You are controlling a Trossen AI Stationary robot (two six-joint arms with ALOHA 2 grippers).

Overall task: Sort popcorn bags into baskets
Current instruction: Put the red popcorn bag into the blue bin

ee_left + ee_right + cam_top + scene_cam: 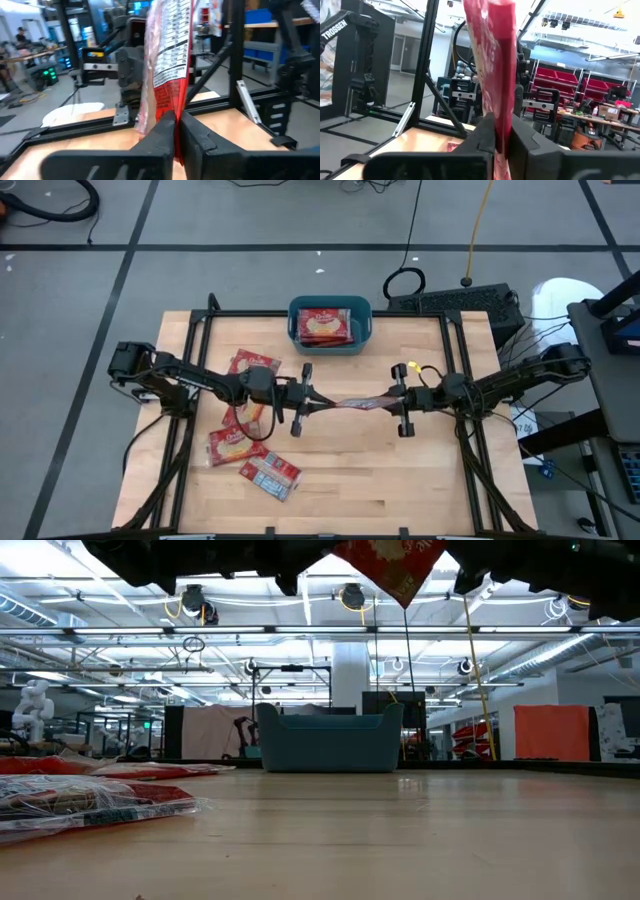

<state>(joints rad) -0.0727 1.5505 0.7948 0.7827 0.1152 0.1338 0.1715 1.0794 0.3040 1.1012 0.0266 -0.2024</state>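
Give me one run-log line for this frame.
phase: handover mid-air | left gripper: shut on popcorn bag | right gripper: shut on same bag | basket: holds packets | loose packets: table left

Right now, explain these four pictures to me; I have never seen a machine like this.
It is a robot with two dark arms at a wooden table. One picture looks down from above, one looks level across the tabletop, and two come from cameras on the arms' wrists.

Over the middle of the table, the left tool and the right tool are both shut on the same popcorn bag, each pinching one end, so it hangs above the wood between them.

At the far edge stands a teal basket with a bag already inside. More loose bags lie on the left part of the table.
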